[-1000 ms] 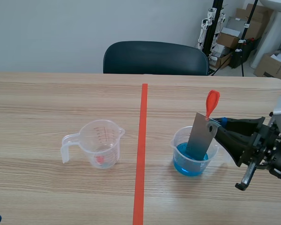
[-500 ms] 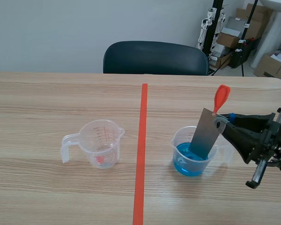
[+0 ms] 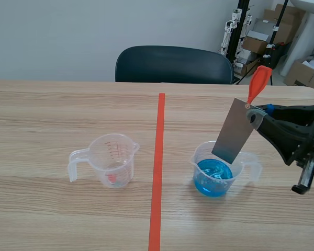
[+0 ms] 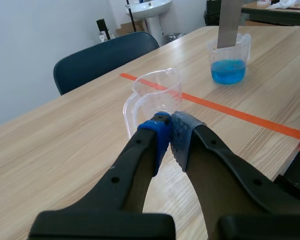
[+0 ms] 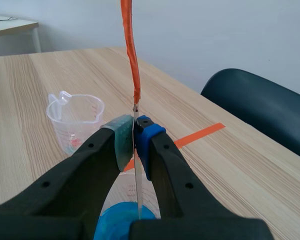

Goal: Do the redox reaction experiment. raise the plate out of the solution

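Right of centre in the scene view, the grey plate [image 3: 234, 130] hangs tilted over the beaker [image 3: 197, 168], its lower edge seemingly just clear of the blue solution [image 3: 213, 178]. The right gripper [image 3: 257, 116] pinches its top corner below the orange tab [image 3: 259, 83], likely to keep the pads dry. The left gripper [image 4: 169, 125], closed on nothing, moves in front of the measuring cup [image 3: 112, 159] on the pale wooden table [image 3: 52, 115]; a dark chair [image 3: 172, 63] and cartons [image 3: 259, 36] fill the top.

Your grey, orange-tabbed plate [image 3: 234, 130] hangs tilted, lower edge just above the blue solution [image 3: 213, 177] in its clear cup [image 3: 195, 160].
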{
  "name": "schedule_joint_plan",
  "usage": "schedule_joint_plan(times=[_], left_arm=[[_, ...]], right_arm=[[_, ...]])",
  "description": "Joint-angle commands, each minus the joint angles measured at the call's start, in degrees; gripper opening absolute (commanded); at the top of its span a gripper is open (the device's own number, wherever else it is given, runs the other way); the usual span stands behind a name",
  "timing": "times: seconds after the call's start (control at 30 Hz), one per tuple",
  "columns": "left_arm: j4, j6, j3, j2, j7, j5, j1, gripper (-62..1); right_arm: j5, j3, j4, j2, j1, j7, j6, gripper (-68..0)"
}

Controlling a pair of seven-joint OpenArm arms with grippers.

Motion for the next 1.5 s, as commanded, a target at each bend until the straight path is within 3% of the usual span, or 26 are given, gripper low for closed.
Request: schedule_joint_plan(times=[0.0, 0.17, 0.23, 0.47, 0.67, 0.93, 1.27, 1.47], left_arm=[[0.24, 0.24, -0.55, -1.62, -2.64, -2.1, 0.44, -58.2], [0.26, -0.79, -3.74, -6.21, -2.64, -7.87, 0.26, -58.2], [0.24, -4.11, -5.22, -7.91, -2.19, -8.17, -0.83, -58.2], [0.28, -16.0, -6.43, -12.48, 9.84, -8.17, -9.42, -58.4], [2.91, -21.46, -6.34, -12.87, 21.29, -8.13, -18.8, -58.4], [12.63, -21.92, 0.0, -11.56, 37.27, -8.17, -28.44, -58.4], [16.57, -21.92, 14.38, -1.88, 57.96, -7.89, -45.27, -58.4], [16.57, -21.92, 20.68, 4.09, 64.89, -6.16, -53.64, -58.4]], right_arm=[[1.09, 0.76, 1.36, 1.68, 0.83, 0.92, 0.26, -67.1], [3.65, 0.76, 4.28, 4.37, 0.83, -0.74, 1.62, -67.1], [5.22, 0.76, 5.46, 5.33, 0.83, -1.53, 1.77, -67.1], [10.29, 0.79, 8.68, 7.41, 0.85, -4.46, 2.49, -67.1], [14.86, 0.81, 11.39, 9.35, 0.87, -7.17, 2.89, -67.1], [18.84, 0.81, 16.13, 13.4, 0.87, -7.96, 2.86, -67.1], [23.98, 3.5, 19.39, 16.06, 1.01, -12.68, 2.89, -67.1], [26.1, 5.73, 20.65, 17.05, 1.01, -15.5, 3.08, -67.1]])
